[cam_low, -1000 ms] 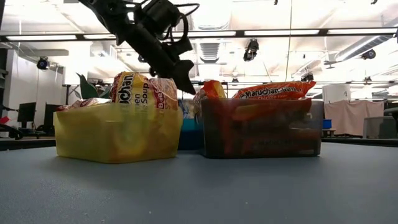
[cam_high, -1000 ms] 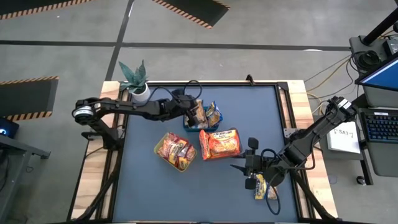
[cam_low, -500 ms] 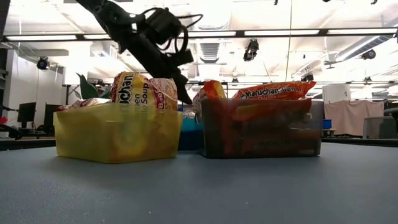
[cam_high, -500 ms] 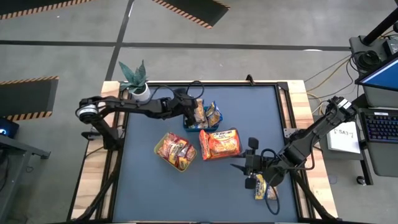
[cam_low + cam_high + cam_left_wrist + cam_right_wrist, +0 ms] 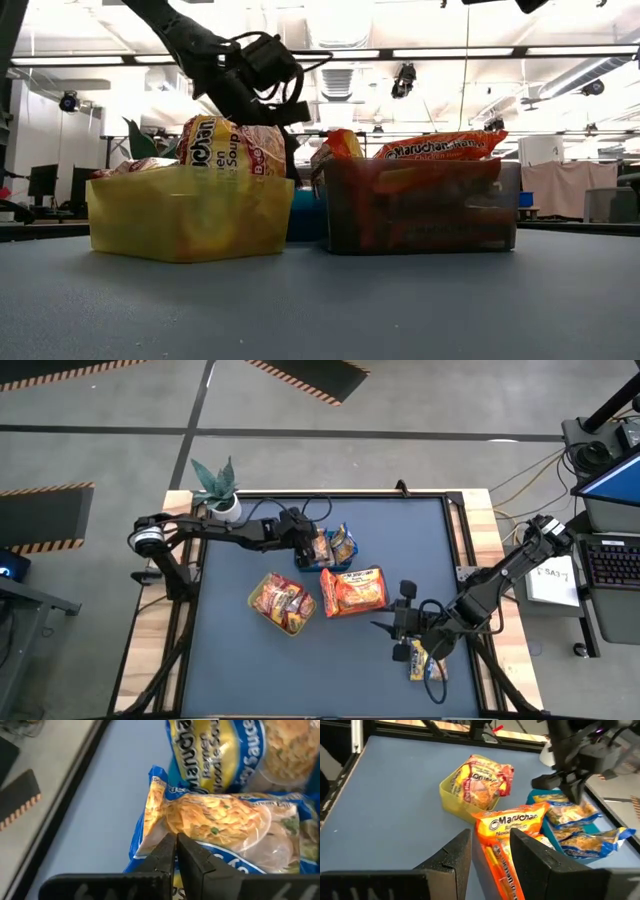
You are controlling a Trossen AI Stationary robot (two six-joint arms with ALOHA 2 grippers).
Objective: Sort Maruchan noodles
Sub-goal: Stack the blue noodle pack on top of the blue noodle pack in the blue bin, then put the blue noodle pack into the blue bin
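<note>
- While its fingers are pinched shut, the left tool (image 5: 312, 546) hangs over blue-and-yellow noodle packets (image 5: 342, 544) in the far blue tray (image 5: 306, 563).
- Only the high view shows another packet (image 5: 418, 659) near the right tool (image 5: 402, 630), jaws part open.

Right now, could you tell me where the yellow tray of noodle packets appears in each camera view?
High view: the yellow tray sits left of centre on the table, beside the dark tray.
Low view: at left, in the foreground.
Left wrist view: not in it.
Right wrist view: upper middle.
Shared landmark: the dark tray of orange packets next to it, in all views but the left wrist's.
</note>
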